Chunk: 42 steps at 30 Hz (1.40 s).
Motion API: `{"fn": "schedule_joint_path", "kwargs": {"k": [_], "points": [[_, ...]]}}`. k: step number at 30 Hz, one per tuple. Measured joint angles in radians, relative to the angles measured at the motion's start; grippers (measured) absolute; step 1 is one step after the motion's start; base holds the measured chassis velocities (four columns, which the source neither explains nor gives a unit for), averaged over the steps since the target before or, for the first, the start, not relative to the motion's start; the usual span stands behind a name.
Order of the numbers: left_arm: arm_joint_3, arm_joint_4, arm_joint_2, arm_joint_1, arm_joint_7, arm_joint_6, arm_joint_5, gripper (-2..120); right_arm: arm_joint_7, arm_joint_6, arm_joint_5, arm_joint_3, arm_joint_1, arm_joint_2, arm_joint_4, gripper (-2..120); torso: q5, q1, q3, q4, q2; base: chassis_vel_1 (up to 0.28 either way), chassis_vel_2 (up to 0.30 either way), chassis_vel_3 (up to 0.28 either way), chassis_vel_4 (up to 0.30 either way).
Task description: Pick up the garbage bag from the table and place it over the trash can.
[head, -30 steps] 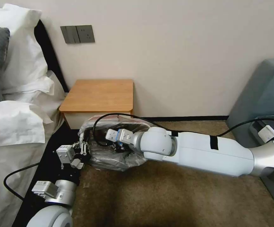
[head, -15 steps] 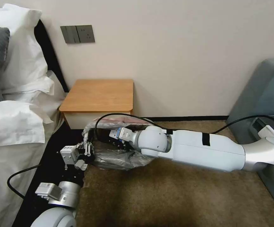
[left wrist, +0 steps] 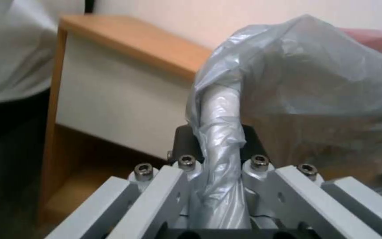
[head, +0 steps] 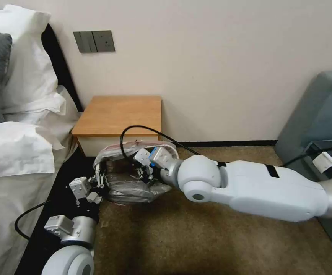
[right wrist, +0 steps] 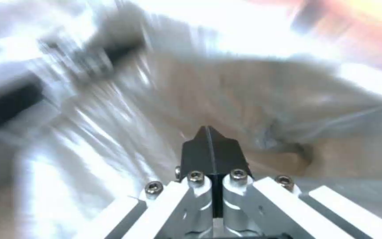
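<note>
left gripper: about as high as the desk top, beside the bed's dark side, at the near-left side of the garbage bag. in the left wrist view a twisted rope of bag plastic runs between its fingers, which are clamped on it.

right gripper: reached in from the right, inside the bag's open mouth. in the right wrist view its black fingertips meet with no gap and nothing visible between them; the plastic around them is blurred.

garbage bag: grey, crinkled, pinkish at the rim, its mouth well above the carpet just in front of the desk. whether the trash can sits under it cannot be told.

desk: against the wall, beside the bed.
</note>
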State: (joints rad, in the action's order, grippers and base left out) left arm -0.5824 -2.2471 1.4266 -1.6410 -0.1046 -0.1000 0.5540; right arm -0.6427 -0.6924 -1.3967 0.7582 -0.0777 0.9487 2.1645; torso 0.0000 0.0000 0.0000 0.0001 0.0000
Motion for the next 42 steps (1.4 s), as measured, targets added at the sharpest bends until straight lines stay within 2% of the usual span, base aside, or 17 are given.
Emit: {"fn": "schedule_joint_path", "kwargs": {"k": [3, 6, 8, 10, 11, 14, 16, 18, 19, 20, 22, 23, 26, 31, 34, 41, 42], "points": [[0.000, 0.013, -0.004, 0.006, -0.021, -0.025, 0.029, 7, -0.063, 0.024, -0.070, -0.089, -0.033, -0.024, 0.084, 0, 0.0001, 0.000, 0.000, -0.0001, 0.000, 0.000, 0.000, 0.000, 0.000], [0.005, 0.022, -0.009, 0.008, -0.041, -0.061, 0.047, 7, -0.080, 0.060, -0.049, -0.144, -0.063, -0.067, 0.153, 6, 0.0001, 0.000, 0.000, 0.0003, 0.000, 0.000, 0.000, 0.000, 0.000], [0.015, 0.030, -0.019, 0.006, -0.057, -0.086, 0.052, 7, -0.059, 0.089, 0.093, -0.182, -0.113, -0.134, 0.192, 14, -0.0001, 0.000, 0.000, 0.0002, 0.000, 0.000, 0.000, 0.000, 0.000], [0.038, 0.034, -0.039, -0.001, -0.074, -0.120, 0.060, 7, 0.018, 0.154, 0.362, -0.235, -0.245, -0.235, 0.213, 24, 0.0006, 0.000, 0.000, -0.0003, 0.000, 0.000, 0.000, 0.000, 0.000], [0.038, 0.034, -0.039, -0.001, -0.074, -0.120, 0.060, 7, 0.018, 0.154, 0.362, -0.235, -0.245, -0.235, 0.213, 24, 0.0006, 0.000, 0.000, -0.0003, 0.000, 0.000, 0.000, 0.000, 0.000], [0.082, 0.048, -0.049, -0.013, -0.094, -0.153, 0.064, 7, 0.049, 0.217, 0.631, -0.363, -0.480, -0.302, 0.219, 37, 0.0003, 0.000, 0.000, -0.0003, 0.000, 0.000, 0.000, 0.000, 0.000], [0.090, 0.053, -0.049, -0.013, -0.098, -0.157, 0.063, 7, 0.051, 0.222, 0.673, -0.399, -0.533, -0.302, 0.219, 40, 0.0003, 0.000, 0.000, -0.0002, 0.000, 0.000, 0.000, 0.000, 0.000], [0.130, 0.091, -0.044, -0.014, -0.112, -0.188, 0.046, 7, 0.068, 0.235, 0.860, -0.591, -0.840, -0.260, 0.212, 52, 0.0007, 0.000, 0.000, -0.0004, 0.000, 0.000, 0.000, 0.000, 0.000], [0.143, 0.103, -0.043, -0.013, -0.116, -0.193, 0.044, 7, 0.068, 0.239, 0.898, -0.652, -0.925, -0.236, 0.212, 57, 0.0005, 0.000, 0.000, -0.0004, 0.000, 0.000, 0.000, 0.000, 0.000], [0.143, 0.103, -0.043, -0.013, -0.116, -0.193, 0.044, 7, 0.068, 0.239, 0.898, -0.652, -0.925, -0.236, 0.212, 57, 0.0005, 0.000, 0.000, -0.0004, 0.000, 0.000, 0.000, 0.000, 0.000], [0.167, 0.125, -0.043, -0.010, -0.122, -0.198, 0.045, 7, 0.083, 0.264, 1.011, -0.789, -1.107, -0.167, 0.210, 68, 0.0001, 0.000, 0.000, 0.0000, 0.000, 0.000, 0.000, 0.000, 0.000], [0.167, 0.125, -0.043, -0.010, -0.122, -0.198, 0.045, 7, 0.083, 0.264, 1.011, -0.789, -1.107, -0.167, 0.210, 68, 0.0001, 0.000, 0.000, 0.0000, 0.000, 0.000, 0.000, 0.000, 0.000], [0.195, 0.149, -0.047, -0.007, -0.138, -0.203, 0.049, 7, 0.131, 0.345, 1.154, -0.922, -1.295, -0.082, 0.203, 82, 0.0000, 0.000, 0.000, -0.0004, 0.000, 0.000, 0.000, 0.000, 0.000], [0.221, 0.172, -0.052, 0.012, -0.181, -0.244, 0.054, 7, 0.139, 0.364, 1.188, -0.954, -1.362, -0.032, 0.207, 96, 0.0000, 0.000, 0.000, 0.0000, 0.000, 0.000, 0.000, 0.000, 0.000], [0.232, 0.187, -0.051, 0.043, -0.220, -0.322, 0.057, 7, 0.147, 0.370, 1.199, -0.956, -1.366, -0.017, 0.204, 100, -0.0001, 0.000, 0.000, 0.0000, 0.000, 0.000, 0.000, 0.000, 0.000], [0.232, 0.204, -0.051, 0.083, -0.227, -0.365, 0.060, 27, 0.152, 0.365, 1.187, -0.948, -1.353, -0.017, 0.202, 100, 0.0000, 0.000, 0.000, 0.0000, 0.000, 0.000, 0.000, 0.000, 0.000], [0.231, 0.207, -0.052, 0.088, -0.233, -0.371, 0.060, 34, 0.152, 0.364, 1.180, -0.947, -1.349, -0.018, 0.200, 100, 0.0001, 0.000, 0.000, 0.0000, 0.000, 0.000, 0.000, 0.000, 0.000]]}}
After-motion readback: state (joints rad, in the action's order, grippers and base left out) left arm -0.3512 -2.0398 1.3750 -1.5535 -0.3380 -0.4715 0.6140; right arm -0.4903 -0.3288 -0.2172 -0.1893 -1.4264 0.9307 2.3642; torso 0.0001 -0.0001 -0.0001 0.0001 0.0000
